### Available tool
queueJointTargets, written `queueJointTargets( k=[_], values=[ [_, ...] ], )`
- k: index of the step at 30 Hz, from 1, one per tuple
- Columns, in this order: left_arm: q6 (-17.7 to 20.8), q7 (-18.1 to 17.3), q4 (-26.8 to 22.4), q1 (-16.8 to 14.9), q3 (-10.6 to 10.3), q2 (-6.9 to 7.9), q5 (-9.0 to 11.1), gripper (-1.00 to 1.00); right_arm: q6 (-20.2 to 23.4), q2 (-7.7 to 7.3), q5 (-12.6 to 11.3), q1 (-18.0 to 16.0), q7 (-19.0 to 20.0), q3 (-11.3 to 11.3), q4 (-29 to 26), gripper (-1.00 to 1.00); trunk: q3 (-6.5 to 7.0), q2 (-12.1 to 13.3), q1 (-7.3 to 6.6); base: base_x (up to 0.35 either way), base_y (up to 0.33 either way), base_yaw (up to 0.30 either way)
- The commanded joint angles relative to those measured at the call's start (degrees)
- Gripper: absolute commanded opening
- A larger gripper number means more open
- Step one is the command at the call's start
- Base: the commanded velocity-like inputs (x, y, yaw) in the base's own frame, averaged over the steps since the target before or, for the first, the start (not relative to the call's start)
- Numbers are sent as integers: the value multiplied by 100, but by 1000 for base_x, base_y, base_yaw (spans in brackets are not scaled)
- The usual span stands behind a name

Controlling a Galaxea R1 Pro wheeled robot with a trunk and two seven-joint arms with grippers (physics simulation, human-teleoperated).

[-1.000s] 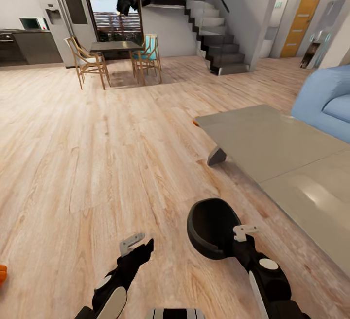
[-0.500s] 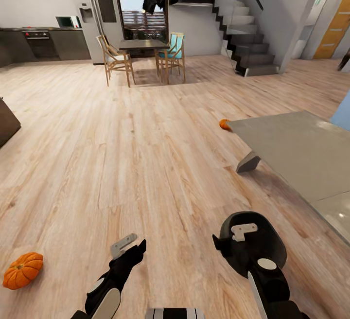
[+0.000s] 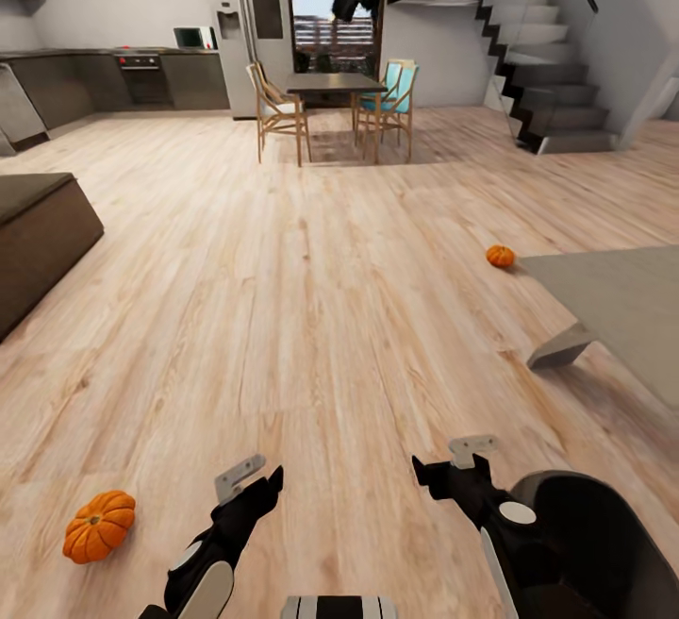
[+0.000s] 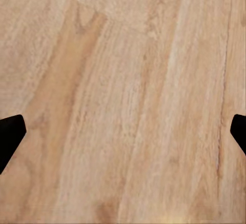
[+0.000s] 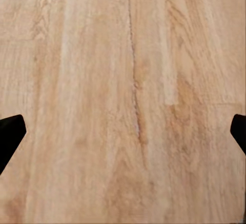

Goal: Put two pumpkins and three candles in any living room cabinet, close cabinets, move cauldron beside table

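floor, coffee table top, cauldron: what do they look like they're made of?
Floor: pale wood planks, visible grain and board seams, low sheen. Coffee table top: smooth grey slab, no grain; could be lacquer or stone, can't tell. Cauldron: black, with a grey sheen, reads as cast iron or plastic.

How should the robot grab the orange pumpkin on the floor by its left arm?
Probably from above, fingers closing across the round ribbed body of the pumpkin, not the short stem. It lies on open wooden floor, nothing crowding it, off to the outer side of the left gripper, whose fingertips are spread wide with only floor between them.
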Motion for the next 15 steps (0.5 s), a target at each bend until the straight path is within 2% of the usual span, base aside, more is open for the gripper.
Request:
queueJointTargets(
  k=[1, 6, 7, 10, 15],
  values=[
    [0, 0, 0, 0, -1, 1, 0, 100, 0, 0, 0, -3, 0, 0, 0, 100, -4, 0, 0, 298, 90, 262],
    [0, 0, 0, 2, -4, 3, -4, 100, 5, -18, 0, -9, 9, 0, 0, 100, -20, 0, 0, 313, 30, 193],
    [0, -2, 0, 6, -5, 4, -3, 100, 11, -84, 0, -5, 19, 0, 0, 100, -21, 0, 0, 320, 5, 41],
    [0, -1, 0, 9, -4, 4, -1, 100, 14, -140, 0, -3, 28, 0, 0, 100, -22, 0, 0, 321, 2, 17],
    [0, 0, 0, 11, -6, 4, -3, 100, 22, -140, 0, -5, 27, -13, 0, 100, -22, 0, 0, 321, 0, 3]
  ],
)
